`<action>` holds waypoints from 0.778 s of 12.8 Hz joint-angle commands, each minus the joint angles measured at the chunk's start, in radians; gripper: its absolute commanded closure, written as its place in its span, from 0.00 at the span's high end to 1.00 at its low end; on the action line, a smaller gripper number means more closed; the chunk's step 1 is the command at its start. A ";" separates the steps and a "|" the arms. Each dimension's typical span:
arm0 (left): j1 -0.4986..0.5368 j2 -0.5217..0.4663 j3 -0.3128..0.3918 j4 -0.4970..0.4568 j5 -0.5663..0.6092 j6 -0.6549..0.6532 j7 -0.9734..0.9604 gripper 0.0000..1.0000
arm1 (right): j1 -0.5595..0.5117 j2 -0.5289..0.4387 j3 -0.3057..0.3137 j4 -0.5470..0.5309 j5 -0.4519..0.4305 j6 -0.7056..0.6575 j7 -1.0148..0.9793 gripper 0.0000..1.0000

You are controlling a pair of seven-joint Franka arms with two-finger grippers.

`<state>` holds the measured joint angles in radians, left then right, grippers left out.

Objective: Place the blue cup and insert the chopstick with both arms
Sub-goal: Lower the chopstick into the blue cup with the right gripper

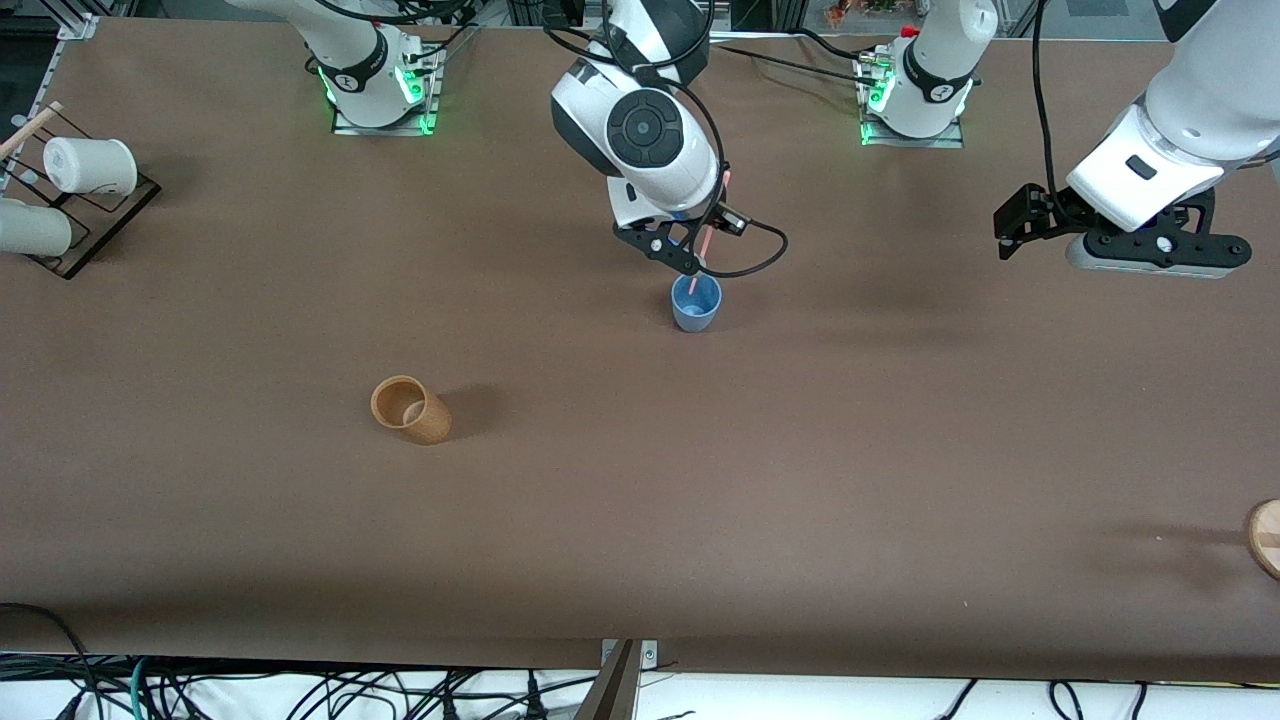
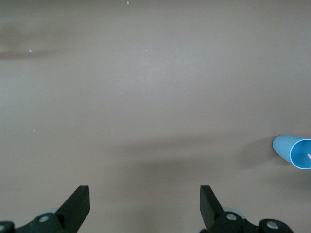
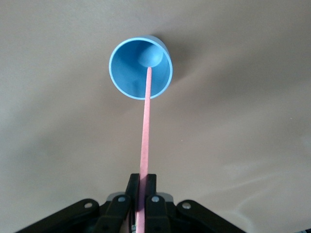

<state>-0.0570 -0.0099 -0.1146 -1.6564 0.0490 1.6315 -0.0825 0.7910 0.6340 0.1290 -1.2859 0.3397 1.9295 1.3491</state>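
The blue cup [image 1: 696,303] stands upright mid-table; it also shows in the right wrist view [image 3: 141,68] and at the edge of the left wrist view [image 2: 297,151]. My right gripper [image 1: 693,262] hangs just above the cup, shut on the pink chopstick [image 1: 710,230]. In the right wrist view the gripper [image 3: 141,178] pinches the chopstick [image 3: 145,136] around its middle, and the lower end is inside the cup's mouth. My left gripper [image 1: 1160,250] waits open and empty above bare table toward the left arm's end; the left wrist view shows it [image 2: 145,194] with jaws wide apart.
A tan cup [image 1: 410,408] stands upright on the table, nearer the front camera, toward the right arm's end. Two white cups [image 1: 90,165] sit on a dark rack [image 1: 100,215] at that end. A wooden disc [image 1: 1265,535] shows at the left arm's end.
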 commanded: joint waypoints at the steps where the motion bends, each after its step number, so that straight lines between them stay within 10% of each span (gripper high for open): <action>1: -0.001 0.011 0.009 0.021 -0.020 -0.001 0.015 1.00 | -0.001 -0.040 -0.005 -0.085 0.024 0.061 0.013 0.05; 2: -0.001 0.011 0.009 0.021 -0.020 -0.002 0.014 1.00 | -0.001 -0.040 -0.005 -0.095 0.024 0.081 0.004 0.18; 4: -0.001 0.013 0.009 0.024 -0.023 -0.010 0.012 1.00 | -0.015 -0.040 -0.006 -0.095 0.001 0.092 -0.016 1.00; 10: -0.003 0.013 0.004 0.024 -0.024 -0.016 0.013 1.00 | -0.234 -0.183 -0.003 -0.093 -0.130 -0.073 -0.338 1.00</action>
<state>-0.0586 -0.0059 -0.1130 -1.6555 0.0490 1.6310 -0.0825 0.6532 0.5332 0.1115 -1.3348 0.2257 1.9329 1.1668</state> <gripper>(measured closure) 0.000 0.106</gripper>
